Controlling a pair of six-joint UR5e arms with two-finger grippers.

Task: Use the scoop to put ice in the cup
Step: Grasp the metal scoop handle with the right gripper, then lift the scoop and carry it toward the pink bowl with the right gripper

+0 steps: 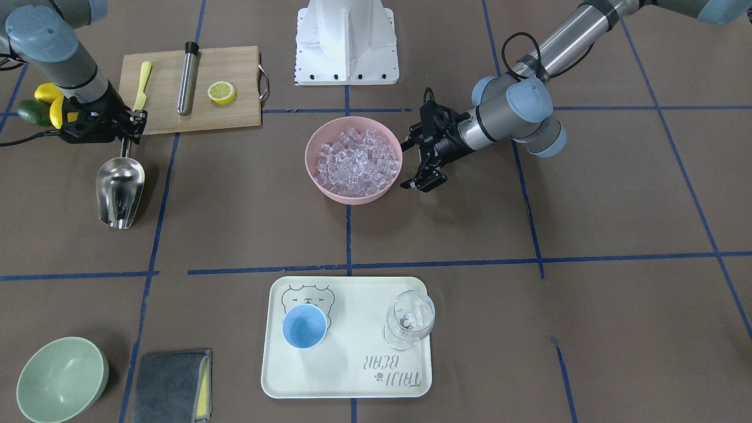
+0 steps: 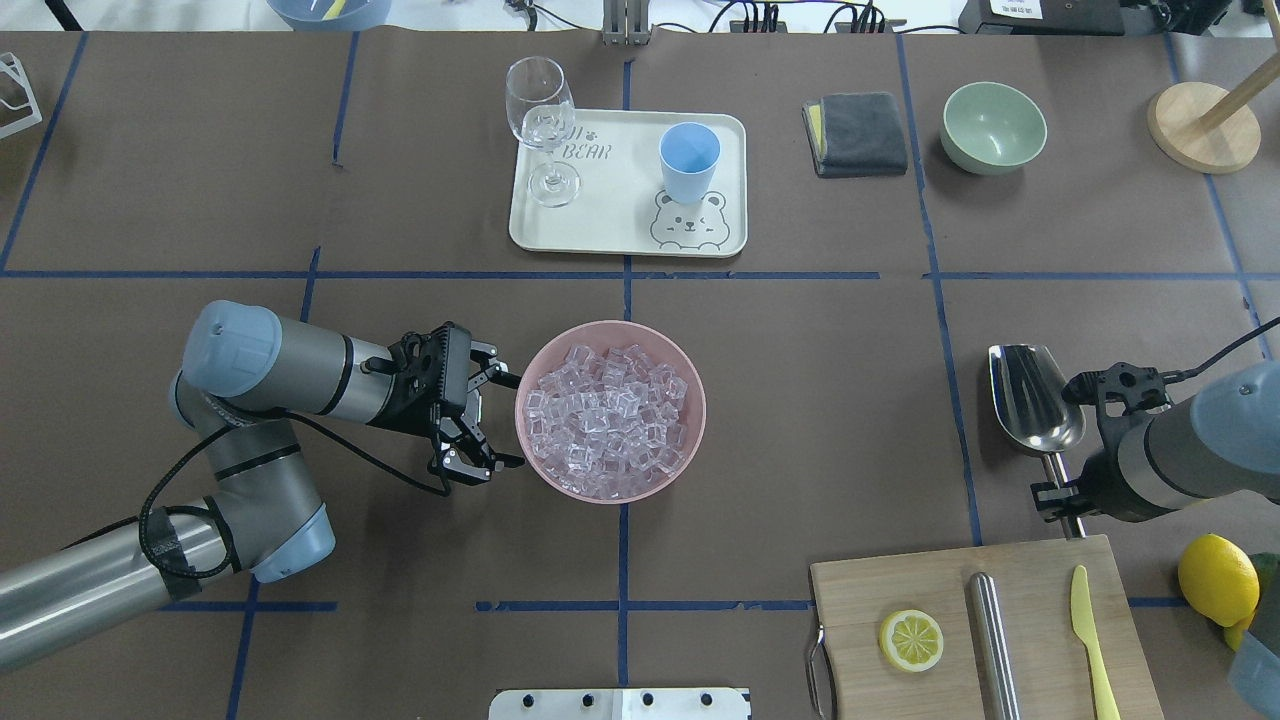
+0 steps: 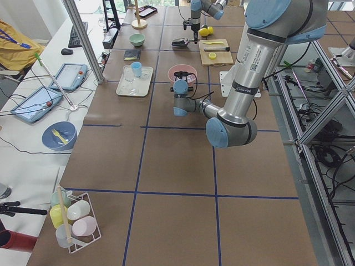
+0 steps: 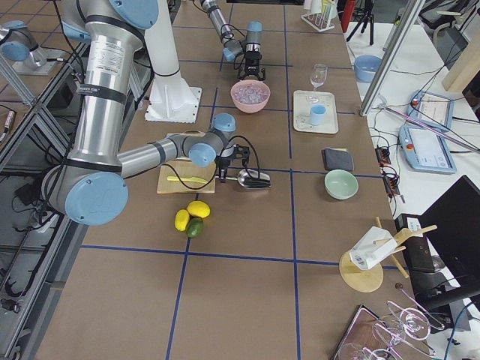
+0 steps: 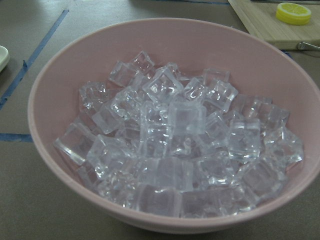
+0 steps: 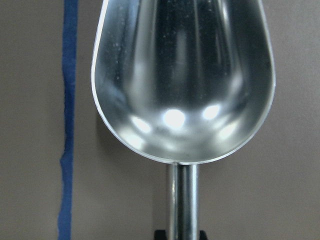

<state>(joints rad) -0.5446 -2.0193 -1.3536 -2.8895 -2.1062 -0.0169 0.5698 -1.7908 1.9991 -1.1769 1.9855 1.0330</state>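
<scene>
The ice is a pile of clear cubes filling a pink bowl at the table's middle; it fills the left wrist view. My left gripper is open and empty, level with the bowl's rim and just beside it. The silver scoop lies low over the table, trough empty, as the right wrist view shows. My right gripper is shut on its thin handle. The light-blue cup stands upright and empty on a cream tray.
A clear wine glass stands on the tray beside the cup. A wooden cutting board behind the scoop holds a steel cylinder, a lemon half and a yellow knife. A green bowl and grey cloth lie far off.
</scene>
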